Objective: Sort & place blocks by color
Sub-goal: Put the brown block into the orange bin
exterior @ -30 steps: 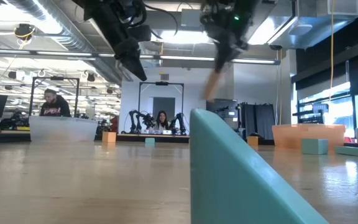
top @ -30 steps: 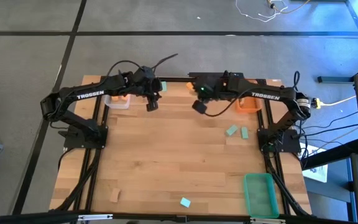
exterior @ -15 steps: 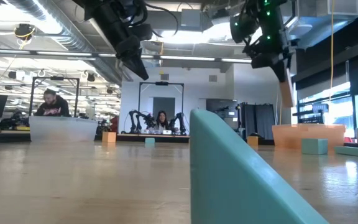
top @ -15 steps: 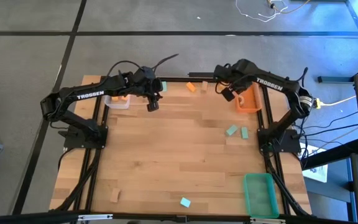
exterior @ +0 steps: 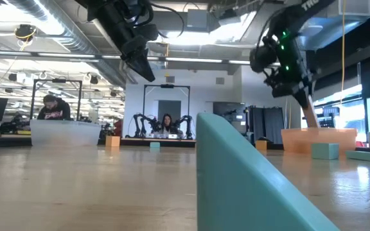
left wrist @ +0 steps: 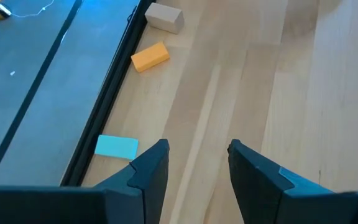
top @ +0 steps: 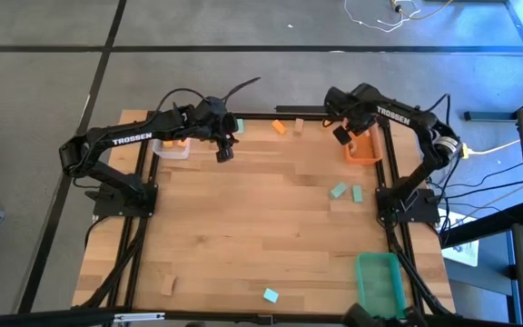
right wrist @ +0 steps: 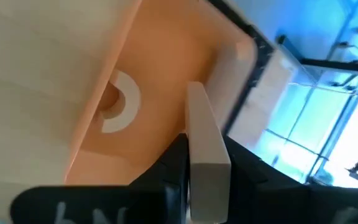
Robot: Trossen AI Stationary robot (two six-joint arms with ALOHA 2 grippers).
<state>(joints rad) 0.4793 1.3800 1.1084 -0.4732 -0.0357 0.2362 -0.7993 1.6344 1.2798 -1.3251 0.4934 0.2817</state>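
Note:
My right gripper (top: 341,134) hangs at the table's far right, shut on a pale wood bar (right wrist: 205,140), just above the orange bin (top: 365,151). In the low view the bar (exterior: 308,110) slants down toward the bin (exterior: 318,137). My left gripper (top: 222,153) hovers open at the far left-middle, nothing between its fingers (left wrist: 197,155). Below and beyond it lie a teal block (left wrist: 117,147), an orange block (left wrist: 150,56) and a pale wood block (left wrist: 163,17), all flat on the table by its far edge. My right gripper pinches the bar's upper end (right wrist: 199,167) between its two fingers, which come from above and slant down. The bar runs on along the fingers past their tips. It is lifted clear, its free end (exterior: 313,122) tilted down over the orange bin.
A clear bin (top: 172,146) stands at the far left, a green bin (top: 379,282) at the near right. Two teal blocks (top: 338,190) (top: 357,193) lie right of centre. A teal block (top: 271,294) and a wood block (top: 167,284) sit near the front edge.
My right gripper has swung from the far middle of the table toward its right edge and sunk, tipping more steeply down, carrying the pale wood bar to a spot over the orange bin. The bar stays in its hold.

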